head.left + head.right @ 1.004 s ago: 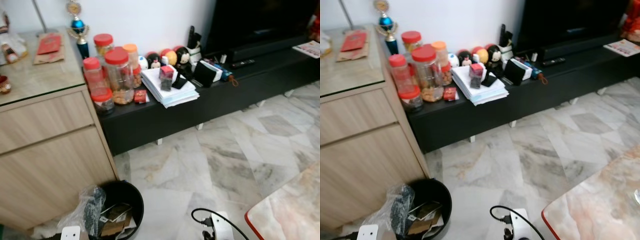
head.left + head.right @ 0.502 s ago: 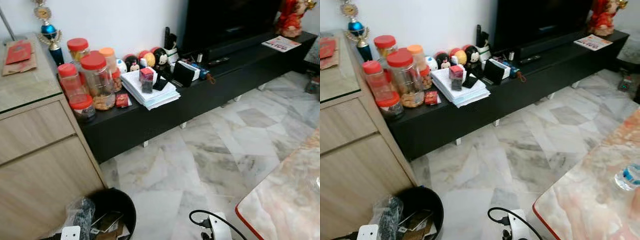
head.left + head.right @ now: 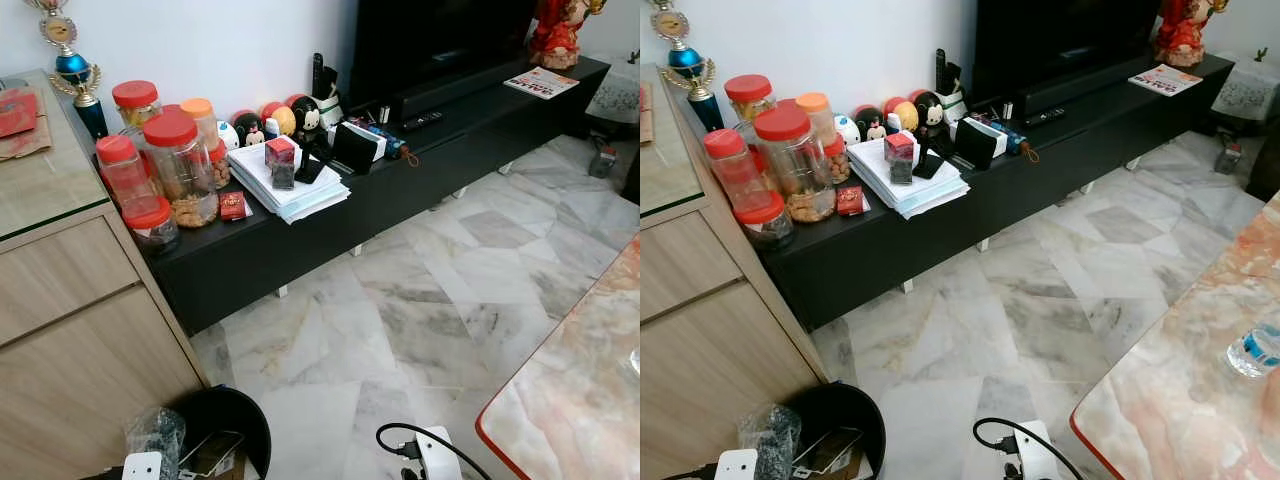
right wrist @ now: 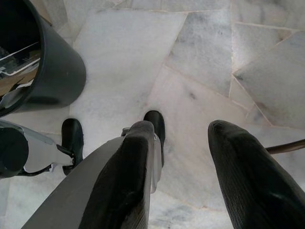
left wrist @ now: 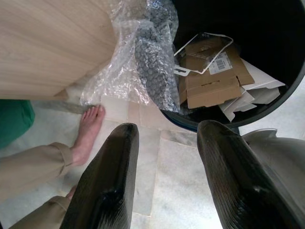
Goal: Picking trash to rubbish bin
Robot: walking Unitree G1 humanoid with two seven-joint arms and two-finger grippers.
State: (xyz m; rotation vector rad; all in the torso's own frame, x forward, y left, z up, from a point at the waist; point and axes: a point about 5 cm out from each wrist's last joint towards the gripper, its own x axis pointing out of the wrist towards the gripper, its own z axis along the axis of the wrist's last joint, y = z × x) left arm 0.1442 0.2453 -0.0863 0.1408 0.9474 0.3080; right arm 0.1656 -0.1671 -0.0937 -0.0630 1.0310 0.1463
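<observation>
Black rubbish bin [image 5: 267,102] sits on the marble floor [image 3: 420,300] beside the wooden cabinet [image 3: 80,330]. Inside it: brown cardboard pieces [image 5: 212,78], white card scraps, a barcode label. A wad of bubble wrap [image 5: 143,62] drapes over the bin's rim, partly in, partly hanging outside (touching the cabinet side). Left gripper [image 5: 167,157] hangs above the bin's edge, fingers spread apart, nothing between them. Right gripper [image 4: 183,162] points at bare floor near the bin's outer wall, fingers also apart and empty. A person's bare foot [image 5: 88,131] stands just beside the bubble wrap. On the low black TV bench [image 3: 300,235]: red-lidded plastic jars [image 3: 180,165] holding snacks, next to a paper stack [image 3: 285,180]. A plastic bottle [image 3: 1252,350] lies on the marble tabletop [image 3: 1180,400].
</observation>
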